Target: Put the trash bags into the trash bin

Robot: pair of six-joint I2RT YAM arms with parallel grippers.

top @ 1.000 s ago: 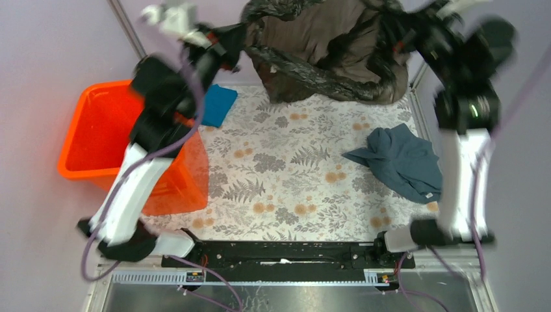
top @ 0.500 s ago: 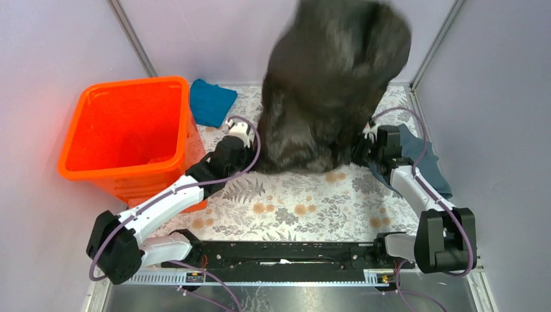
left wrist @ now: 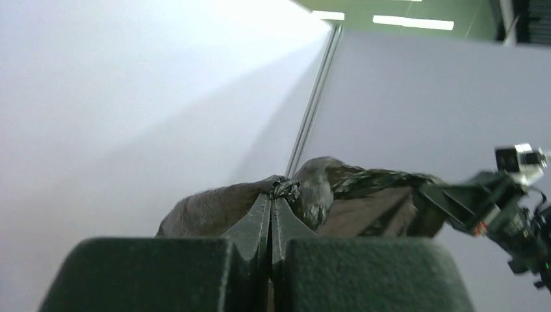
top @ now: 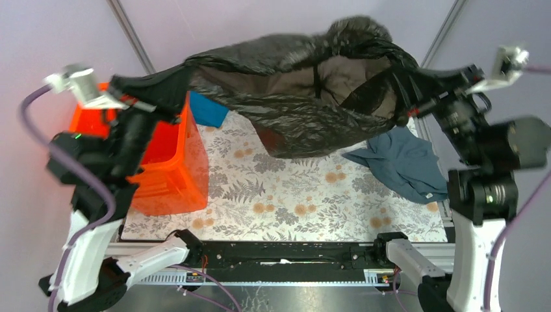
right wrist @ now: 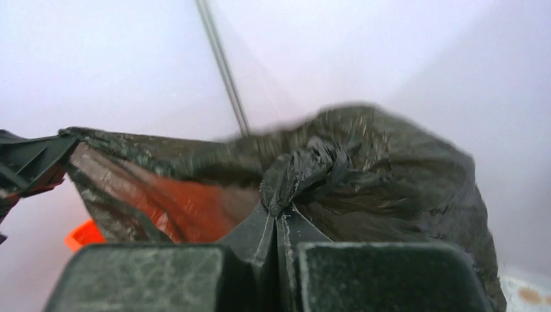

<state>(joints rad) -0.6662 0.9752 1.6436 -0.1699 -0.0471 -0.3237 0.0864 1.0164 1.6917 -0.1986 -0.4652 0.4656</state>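
The black trash bag [top: 292, 84] hangs stretched wide in the air between both grippers, its mouth open towards the camera. My left gripper [top: 170, 107] is shut on the bag's left edge [left wrist: 295, 190], above the right rim of the orange trash bin [top: 188, 166]. My right gripper [top: 404, 114] is shut on a bunched bit of the bag's right edge [right wrist: 299, 172]. The bin stands at the left of the table, partly hidden by my left arm. In the right wrist view orange [right wrist: 81, 235] shows beside the bag.
A grey-blue cloth [top: 403, 162] lies on the floral mat at the right. A small teal cloth [top: 208, 110] lies behind the bin, partly under the bag. Purple walls and metal posts close in the back and sides.
Both arms have swung up from low on the table. The bag, standing bunched and upright half a second ago, is now pulled out wide and shifted left towards the bin.
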